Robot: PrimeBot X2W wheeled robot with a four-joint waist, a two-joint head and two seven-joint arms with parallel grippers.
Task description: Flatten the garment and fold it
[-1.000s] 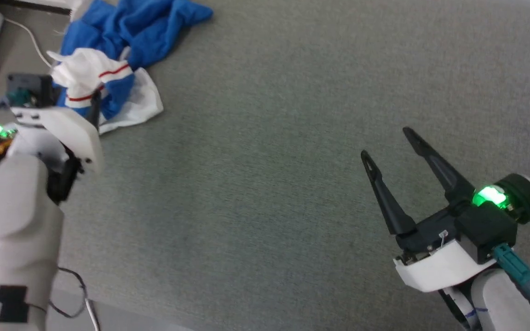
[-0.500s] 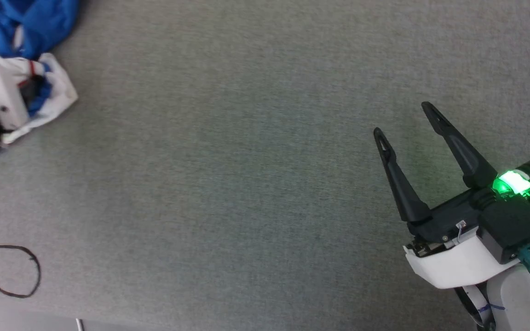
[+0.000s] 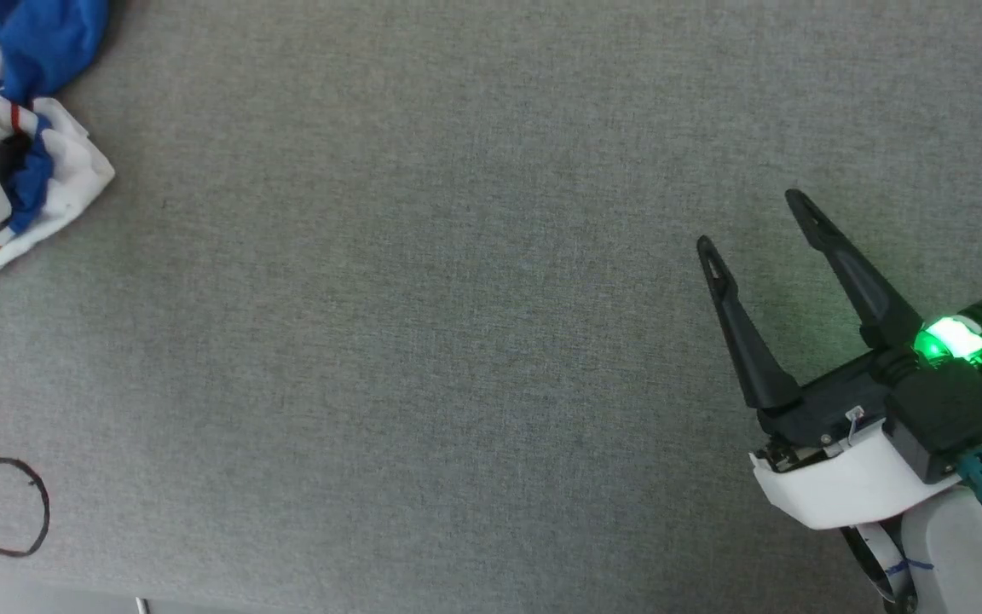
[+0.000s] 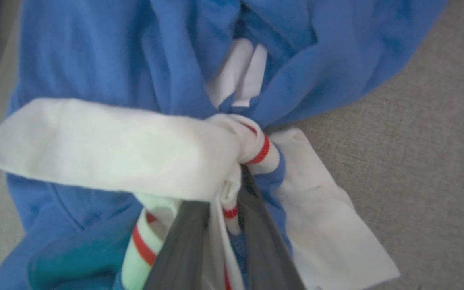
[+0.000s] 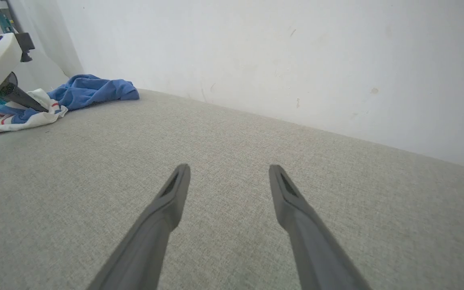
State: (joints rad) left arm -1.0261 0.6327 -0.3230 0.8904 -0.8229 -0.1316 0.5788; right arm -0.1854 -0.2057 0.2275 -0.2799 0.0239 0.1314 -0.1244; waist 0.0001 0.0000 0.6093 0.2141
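We note our left gripper (image 4: 232, 193) clamped on the garment (image 4: 95, 60) at its red-striped white trim; right gripper (image 3: 748, 219) spread apart over the grey surface (image 3: 457, 341).

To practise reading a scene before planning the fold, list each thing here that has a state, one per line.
garment, crumpled in a heap, not yet flattened or folded
left end effector, shut on the garment's white, red-striped trim
right end effector, open, holding nothing, well apart from the garment
black cable, lying in a loose loop
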